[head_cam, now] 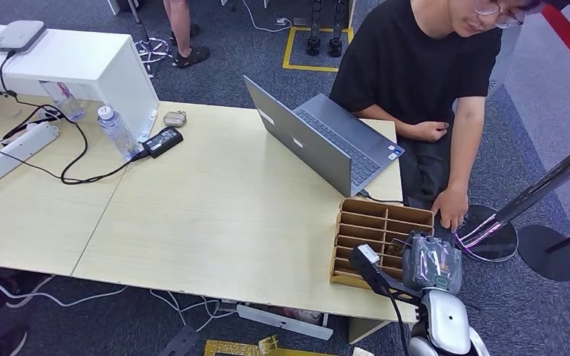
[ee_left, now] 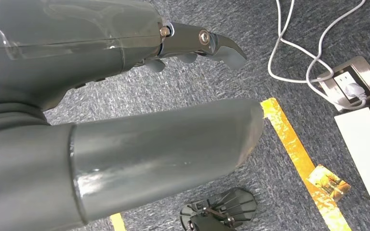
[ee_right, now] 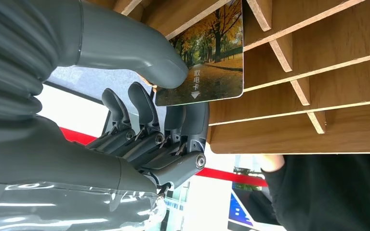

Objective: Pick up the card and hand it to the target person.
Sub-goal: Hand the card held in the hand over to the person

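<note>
At the lower right of the head view, the right hand (head_cam: pixel 432 261) reaches into the wooden organizer (head_cam: pixel 375 226) standing on the counter (head_cam: pixel 215 215). Its wrist view shows the thumb and fingers (ee_right: pixel 144 103) pinching the card (ee_right: pixel 212 57), which still sits partly in a slot. The left hand (ee_left: pixel 125 96) hangs over carpet, fingers apart, holding nothing. A person (head_cam: pixel 423 67) sits behind the laptop (head_cam: pixel 319 141).

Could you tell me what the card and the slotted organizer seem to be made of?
Card: likely glossy plastic, judging by its printed autumn photo, thin flat body and rounded corner. Slotted organizer: apparently unfinished wood or fibreboard, matte brown, with raw cut edges on its dividers.
</note>
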